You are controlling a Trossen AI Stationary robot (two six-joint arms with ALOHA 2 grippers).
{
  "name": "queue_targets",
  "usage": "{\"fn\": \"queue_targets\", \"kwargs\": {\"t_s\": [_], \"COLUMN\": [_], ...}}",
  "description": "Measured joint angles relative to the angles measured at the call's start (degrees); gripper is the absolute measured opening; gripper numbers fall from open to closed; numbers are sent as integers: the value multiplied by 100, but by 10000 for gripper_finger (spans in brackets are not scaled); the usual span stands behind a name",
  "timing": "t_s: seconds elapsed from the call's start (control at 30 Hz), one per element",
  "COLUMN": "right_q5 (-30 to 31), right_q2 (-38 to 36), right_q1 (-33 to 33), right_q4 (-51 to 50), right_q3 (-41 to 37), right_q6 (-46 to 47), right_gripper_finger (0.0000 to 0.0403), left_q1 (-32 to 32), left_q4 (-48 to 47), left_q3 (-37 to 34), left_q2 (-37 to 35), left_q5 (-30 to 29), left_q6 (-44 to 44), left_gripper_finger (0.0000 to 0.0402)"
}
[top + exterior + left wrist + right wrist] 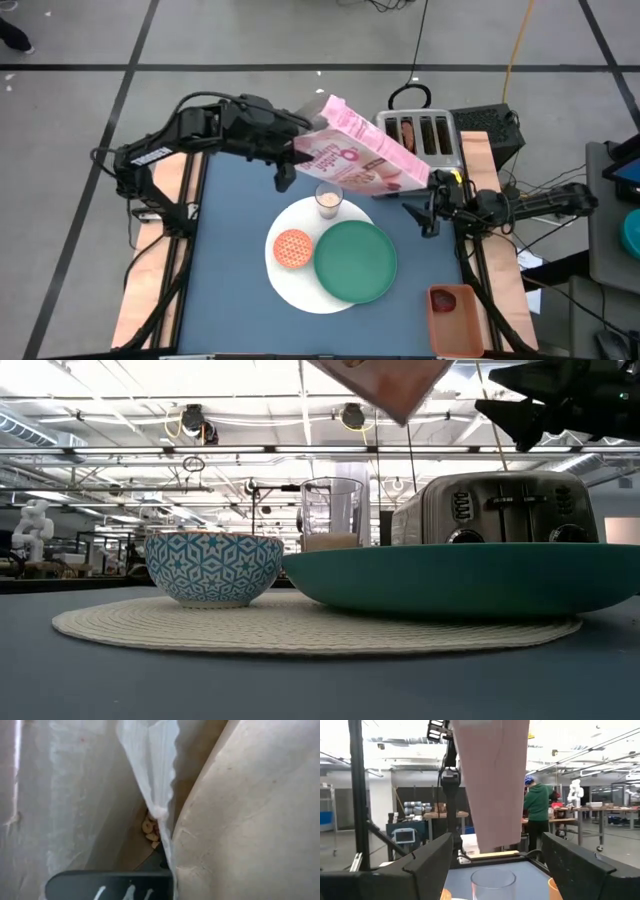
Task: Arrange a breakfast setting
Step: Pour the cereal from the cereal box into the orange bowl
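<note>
A: The left gripper [290, 160] is pinching the pink cereal box [355, 155] at its upper end and holds it tilted in the air, above the glass [328, 200]. The right gripper [425, 212] waits near the toaster [420, 133], fingers spread, holding nothing.

B: And the setting itself, from big to small?

A: A white round mat or plate [300, 285] (woven, in the low view) carries the green plate [355, 260], then the patterned cereal bowl [214, 567] just beside it, then the glass behind both. I see no spoon or bagel on it.

B: How should the pour go?

A: I think the box mouth must come over the bowl, not the glass. In the left wrist view the cereal [150, 831] sits deep beside the inner bag [150, 765], so it may come out suddenly. A slow tilt is better.
</note>
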Motion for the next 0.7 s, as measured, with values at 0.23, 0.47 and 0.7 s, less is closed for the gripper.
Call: {"fn": "queue_targets", "kwargs": {"t_s": [0.23, 0.47, 0.7], "right_q5": [0, -386, -400], "right_q2": [173, 318, 556], "right_q1": [0, -2, 0], "right_q4": [318, 467, 969], "right_q3": [0, -2, -2], "right_q6": [-67, -25, -53], "right_gripper_finger": [295, 295, 295], "left_q1": [-149, -209, -241], "left_q4": [195, 437, 657], "left_q3": [0, 0, 0], "left_q2": [173, 325, 464], "left_q5": [21, 23, 16], "left_q6": [3, 7, 8], "left_gripper_finger": [4, 4, 4]}}
